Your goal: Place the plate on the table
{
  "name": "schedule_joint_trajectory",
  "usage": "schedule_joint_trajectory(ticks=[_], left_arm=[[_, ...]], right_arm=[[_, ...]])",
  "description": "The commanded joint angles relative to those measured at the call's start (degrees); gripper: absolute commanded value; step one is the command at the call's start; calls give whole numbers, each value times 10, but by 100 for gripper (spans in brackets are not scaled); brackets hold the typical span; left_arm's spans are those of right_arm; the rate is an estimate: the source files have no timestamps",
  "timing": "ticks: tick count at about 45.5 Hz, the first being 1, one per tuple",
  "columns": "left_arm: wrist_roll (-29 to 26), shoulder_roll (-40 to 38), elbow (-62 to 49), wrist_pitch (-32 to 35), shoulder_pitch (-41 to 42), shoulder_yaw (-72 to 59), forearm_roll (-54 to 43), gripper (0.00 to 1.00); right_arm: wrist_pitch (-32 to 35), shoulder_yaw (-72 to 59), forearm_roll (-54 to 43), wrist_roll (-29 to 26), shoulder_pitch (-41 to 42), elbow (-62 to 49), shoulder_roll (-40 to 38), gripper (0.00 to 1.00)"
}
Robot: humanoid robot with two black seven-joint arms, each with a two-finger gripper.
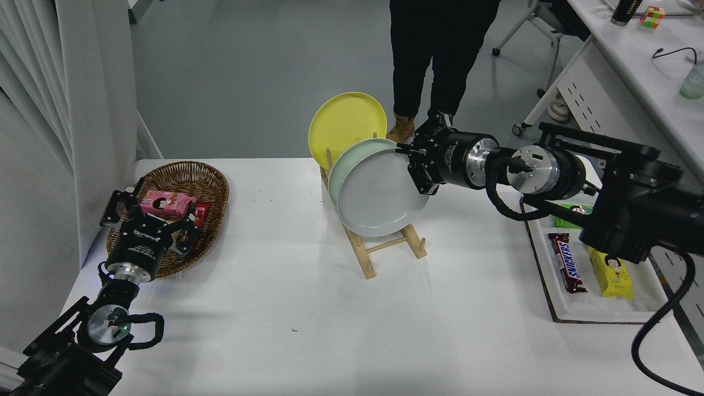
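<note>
The light grey plate hangs lifted above the front slots of the wooden rack, tilted on edge. My right gripper is shut on the plate's right rim and holds it clear of the rack base. Behind it the mint-green plate and the yellow plate stand in the rack. The white table spreads below. My left gripper is parked open at the lower left, over the wicker basket.
A wicker basket with a pink box sits at the left. A white tray with snack bars lies at the right, under my right arm. A person in dark trousers stands beyond the table's far edge.
</note>
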Motion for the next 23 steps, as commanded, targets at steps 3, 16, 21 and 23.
schedule_joint_trajectory(ticks=[3, 16, 21, 23], left_arm=[[0, 0, 0, -2, 0, 0, 0, 98], [0, 0, 0, -3, 0, 0, 0, 98], [0, 0, 0, -3, 0, 0, 0, 98], [0, 0, 0, -3, 0, 0, 0, 98]], right_arm=[[-9, -171, 209, -10, 126, -1, 44, 0], [-9, -260, 349, -12, 182, 15, 92, 0], [-9, -295, 410, -12, 200, 29, 109, 0], [-9, -307, 433, -12, 204, 33, 116, 0]])
